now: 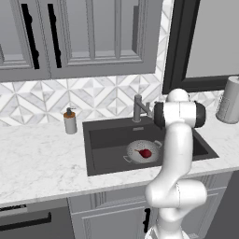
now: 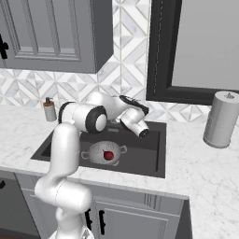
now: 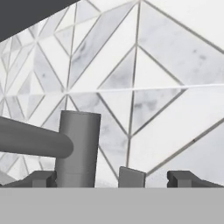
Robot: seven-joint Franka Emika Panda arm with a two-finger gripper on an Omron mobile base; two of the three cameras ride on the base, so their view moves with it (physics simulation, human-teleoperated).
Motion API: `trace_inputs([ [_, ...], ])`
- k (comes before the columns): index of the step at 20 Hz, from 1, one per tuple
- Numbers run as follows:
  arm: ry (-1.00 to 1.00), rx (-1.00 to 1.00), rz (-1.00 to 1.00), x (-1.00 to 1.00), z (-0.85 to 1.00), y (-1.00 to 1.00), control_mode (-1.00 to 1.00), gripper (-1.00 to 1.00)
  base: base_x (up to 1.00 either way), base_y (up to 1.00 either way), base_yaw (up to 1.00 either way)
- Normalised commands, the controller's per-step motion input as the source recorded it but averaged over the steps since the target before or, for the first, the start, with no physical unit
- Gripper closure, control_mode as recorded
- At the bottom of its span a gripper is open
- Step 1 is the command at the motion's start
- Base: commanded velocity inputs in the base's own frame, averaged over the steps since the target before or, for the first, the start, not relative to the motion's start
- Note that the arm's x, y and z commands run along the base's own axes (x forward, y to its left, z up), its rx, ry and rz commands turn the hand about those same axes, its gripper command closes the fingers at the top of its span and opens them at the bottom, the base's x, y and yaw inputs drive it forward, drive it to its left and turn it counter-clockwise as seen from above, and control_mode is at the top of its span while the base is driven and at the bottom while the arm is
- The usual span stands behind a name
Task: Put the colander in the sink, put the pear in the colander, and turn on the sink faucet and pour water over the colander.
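The silvery colander (image 1: 138,154) (image 2: 99,150) sits upright in the dark sink (image 1: 107,144) (image 2: 144,151), right of the middle. The dark red pear (image 1: 146,153) (image 2: 108,156) lies inside it. The grey sink faucet (image 1: 137,108) stands at the back rim; no water shows. In the hand view its upright post (image 3: 78,148) is close ahead, the spout (image 3: 30,141) runs off to the left, and a small flat grey piece (image 3: 131,177), maybe the lever, sits right of the post. My gripper (image 3: 113,180) is open, its fingertips (image 3: 41,178) wide apart on either side of the post base, facing the backsplash.
A soap pump bottle (image 1: 70,121) (image 2: 49,110) stands left of the sink on the white marble counter (image 1: 42,158). A tall grey cylinder (image 1: 228,100) (image 2: 221,119) stands at the right. Wall cabinets hang above, and a dark-framed window is behind the right side.
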Motion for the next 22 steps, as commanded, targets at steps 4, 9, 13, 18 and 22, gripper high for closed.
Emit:
trace_inputs([
  [4,0.02,0.0,-0.01,0.22,-0.14,0.0,-1.0,-1.0,0.0,0.0,0.0],
  [9,0.04,0.0,0.0,0.22,-0.17,0.01,-1.0,-1.0,0.0,0.0,0.0],
  [13,0.04,0.0,0.0,0.25,-0.12,0.0,-1.0,-1.0,0.0,0.0,0.0],
  [18,0.05,0.0,0.0,0.22,-0.12,0.0,-1.0,-1.0,0.0,0.0,0.0],
  [22,0.04,0.0,0.0,0.21,-0.12,0.0,-1.0,-1.0,0.0,0.0,0.0],
])
